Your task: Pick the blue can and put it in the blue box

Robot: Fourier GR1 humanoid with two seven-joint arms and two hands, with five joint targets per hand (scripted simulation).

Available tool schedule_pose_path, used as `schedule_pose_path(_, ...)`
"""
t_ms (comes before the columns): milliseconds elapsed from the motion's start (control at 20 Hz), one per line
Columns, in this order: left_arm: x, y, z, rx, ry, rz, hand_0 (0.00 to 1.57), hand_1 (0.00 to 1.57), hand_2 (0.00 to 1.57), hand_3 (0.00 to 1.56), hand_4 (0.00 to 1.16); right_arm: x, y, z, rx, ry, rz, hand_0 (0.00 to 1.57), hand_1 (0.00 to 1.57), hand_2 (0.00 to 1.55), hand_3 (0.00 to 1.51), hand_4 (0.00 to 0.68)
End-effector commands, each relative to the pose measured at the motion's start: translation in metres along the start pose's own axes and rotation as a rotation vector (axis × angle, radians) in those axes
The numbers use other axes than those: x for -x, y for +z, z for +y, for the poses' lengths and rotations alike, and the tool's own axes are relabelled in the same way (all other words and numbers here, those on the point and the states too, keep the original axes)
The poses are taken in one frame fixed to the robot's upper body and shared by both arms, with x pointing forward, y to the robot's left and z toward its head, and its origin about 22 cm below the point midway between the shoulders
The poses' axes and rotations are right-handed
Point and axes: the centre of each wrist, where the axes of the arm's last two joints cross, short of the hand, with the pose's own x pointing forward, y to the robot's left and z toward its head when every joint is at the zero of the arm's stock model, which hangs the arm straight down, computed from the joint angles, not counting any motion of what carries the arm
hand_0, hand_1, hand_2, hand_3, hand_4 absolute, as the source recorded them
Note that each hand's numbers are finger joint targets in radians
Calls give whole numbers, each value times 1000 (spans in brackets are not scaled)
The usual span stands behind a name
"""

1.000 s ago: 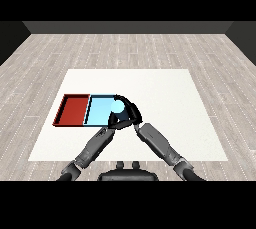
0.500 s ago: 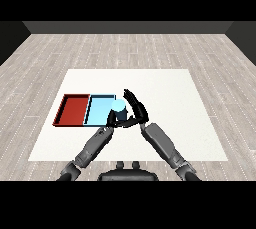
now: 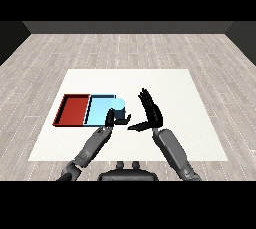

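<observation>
Blue can (image 3: 119, 106) upright at right edge of light blue tray (image 3: 98, 109), left hand (image 3: 114, 119) curled round its base. Right hand (image 3: 150, 113) just right of it, fingers straight, grasping nothing. Red tray (image 3: 75, 109) adjoins on left, white table (image 3: 165, 83)

A bare test room or lab, it seems: a white table (image 3: 165, 88) stands on a pale wood-plank floor (image 3: 75, 53), dark walls (image 3: 125, 27) beyond the table's far edge, and furnishings, if any, cannot be made out.
</observation>
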Motion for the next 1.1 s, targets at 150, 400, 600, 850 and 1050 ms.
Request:
schedule_pose_path(150,6,-4,32,-22,-62,14,1571,1571,1571,1489,1121,-39,23,-42,112,-34,-88,0,0,0,0,0)
schedule_pose_path(400,5,-16,48,-80,-130,51,1571,1571,1571,1501,1132,-46,57,-87,187,36,-119,0,0,0,0,0)
schedule_pose_path(600,10,-29,115,-208,-173,151,1571,1571,1571,1494,1129,-36,67,-101,237,52,-101,0,0,0,0,0)
schedule_pose_path(850,15,-42,148,-255,-189,312,1571,1571,1571,1502,1090,-40,59,-83,259,66,-108,0,0,0,0,0)
schedule_pose_path(1050,32,-41,161,-278,-265,419,1571,1571,1571,1499,1062,-33,64,-86,261,68,-82,0,0,0,0,0)
